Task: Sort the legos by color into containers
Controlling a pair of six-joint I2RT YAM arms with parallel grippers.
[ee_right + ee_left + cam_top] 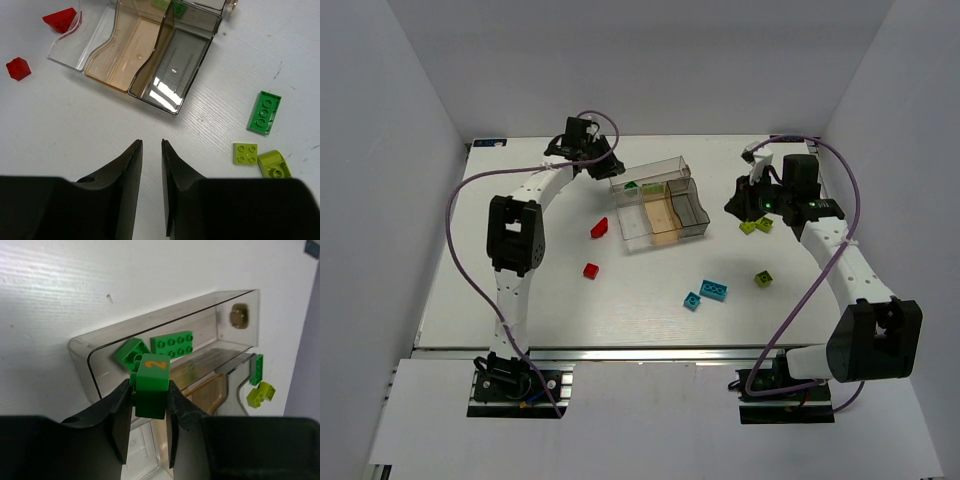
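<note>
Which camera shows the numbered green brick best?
The left wrist view: the green brick fills the middle, pinched between the left fingers, its orange 2 readable. From above, the arm hides it; the right wrist view misses it.

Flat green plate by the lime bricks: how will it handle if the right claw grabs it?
Probably stiff and light: the green plate looks like thin moulded plastic. It lies flat on the table, so a push likely skids it rather than tips it. Its low edges may give little to pinch.
</note>
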